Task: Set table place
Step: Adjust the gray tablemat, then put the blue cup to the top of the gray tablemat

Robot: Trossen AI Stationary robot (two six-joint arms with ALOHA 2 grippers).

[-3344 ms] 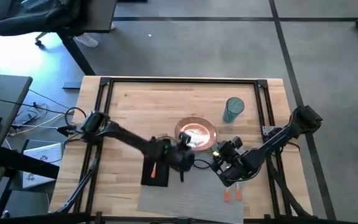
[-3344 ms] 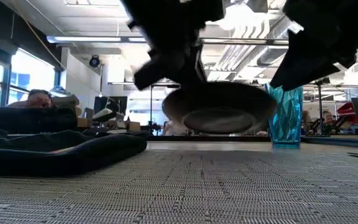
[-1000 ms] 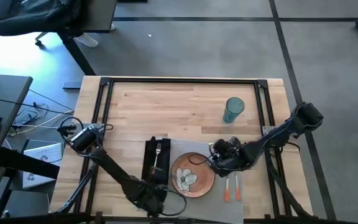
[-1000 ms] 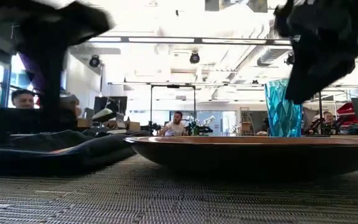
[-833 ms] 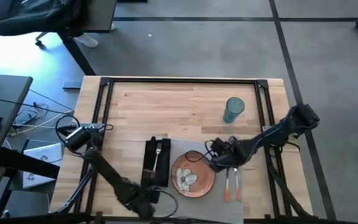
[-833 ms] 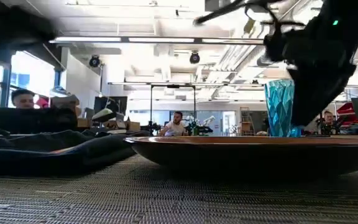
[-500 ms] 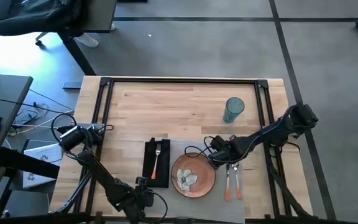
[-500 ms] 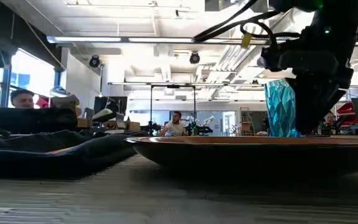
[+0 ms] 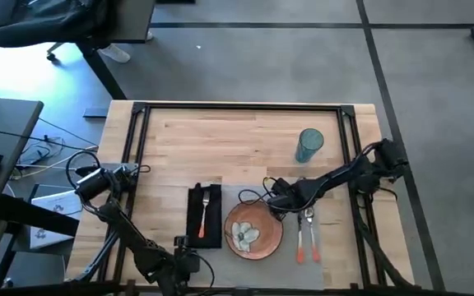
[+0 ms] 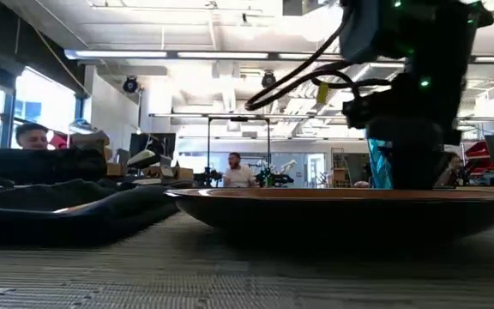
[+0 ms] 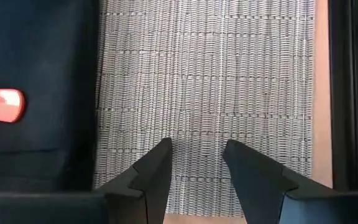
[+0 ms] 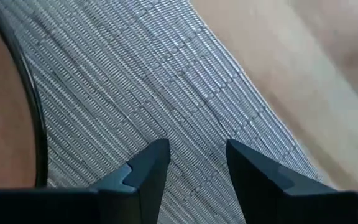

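Checking: place setting looks assembled, near-edge centre of worktop [image 9: 245, 140].
placemat: grey woven placemat [image 9: 262, 197] flat on the wood. Prob. flexible, will slide or buckle if dragged by a corner; shift w/ a flat push, not a pinch.
napkin: black napkin [image 9: 206, 215] on the mat's left side, soft cloth, bunches easily. Low view shows it as a lumpy dark fold [image 10: 75, 210].
fork: orange-handled fork [image 9: 203, 215] lying on the napkin; handle end shows in left wrist view [image 11: 2, 104]. Light and thin, handle is the best grip.
plate: orange-brown plate [image 9: 254, 232] centred on the mat, touching it. Rigid, likely ceramic so breakable, glaze prob. slick; take by the rim [image 10: 333, 196], not the face.
knife/spoon: two orange-handled pieces [image 9: 306, 234] just right of the plate, on the mat. Can't tell which is which. Low profile, hard to get under.
cup: blue-green cup [image 9: 309, 145] upright behind the setting, well apart from the mat. Tall, looks tippy if clipped.
left hand: left hand [image 9: 183, 261] at the near edge, below the napkin; jaws apart, holding nothing, hovering over mat weave [image 11: 194, 171].
right hand: right hand [image 9: 276, 197] over the mat's far edge, just beside the plate rim; jaws apart, nothing between them [image 12: 191, 165].
edges: mat's near side sits close to the worktop front edge, black frame rail runs there. Little margin on that side.
open room: far half of worktop bare except cup; clearest retreat for right arm is up and back, staying off the cup. Left arm has room to its own side, away from the napkin.
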